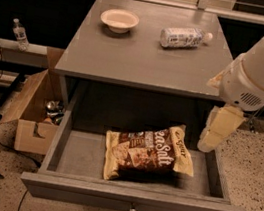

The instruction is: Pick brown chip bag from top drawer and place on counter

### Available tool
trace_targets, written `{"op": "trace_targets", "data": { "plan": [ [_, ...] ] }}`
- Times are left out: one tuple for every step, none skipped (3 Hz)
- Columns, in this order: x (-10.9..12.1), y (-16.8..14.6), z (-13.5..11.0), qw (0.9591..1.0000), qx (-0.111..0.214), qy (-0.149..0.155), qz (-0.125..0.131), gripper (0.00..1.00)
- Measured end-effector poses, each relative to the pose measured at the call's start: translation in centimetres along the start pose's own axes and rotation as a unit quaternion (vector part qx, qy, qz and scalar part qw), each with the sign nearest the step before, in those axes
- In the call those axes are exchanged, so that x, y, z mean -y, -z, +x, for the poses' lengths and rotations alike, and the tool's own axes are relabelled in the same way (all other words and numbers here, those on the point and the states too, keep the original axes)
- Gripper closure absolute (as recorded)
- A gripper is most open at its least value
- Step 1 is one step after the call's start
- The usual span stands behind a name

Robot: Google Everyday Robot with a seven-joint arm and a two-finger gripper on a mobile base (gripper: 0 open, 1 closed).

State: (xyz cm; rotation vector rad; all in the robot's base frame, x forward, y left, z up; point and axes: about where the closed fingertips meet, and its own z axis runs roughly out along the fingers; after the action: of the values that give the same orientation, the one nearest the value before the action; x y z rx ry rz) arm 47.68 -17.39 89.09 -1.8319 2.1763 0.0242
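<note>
The brown chip bag [150, 152], dark brown with yellow edges and white "Salt" lettering, lies flat in the middle of the open top drawer [130, 199]. The grey counter [139, 63] is above it. My gripper [211, 141] hangs from the white arm at the right. It points down over the drawer's right end, level with the cabinet opening. It is to the right of the bag and apart from it, and holds nothing that I can see.
A white bowl [119, 20] and a white-labelled plastic bottle [184, 37] lie on the counter's far part. A cardboard box [34, 110] stands on the floor left of the drawer. A small water bottle [19, 34] stands on a shelf at left.
</note>
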Motion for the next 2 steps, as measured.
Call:
{"op": "trace_targets", "data": {
  "plan": [
    [-0.1,-3.9,-0.7,0.9992,-0.012,0.037,-0.003,0.00],
    [-0.1,-8.1,-1.5,0.9975,0.000,0.068,-0.018,0.00]
  ]
}}
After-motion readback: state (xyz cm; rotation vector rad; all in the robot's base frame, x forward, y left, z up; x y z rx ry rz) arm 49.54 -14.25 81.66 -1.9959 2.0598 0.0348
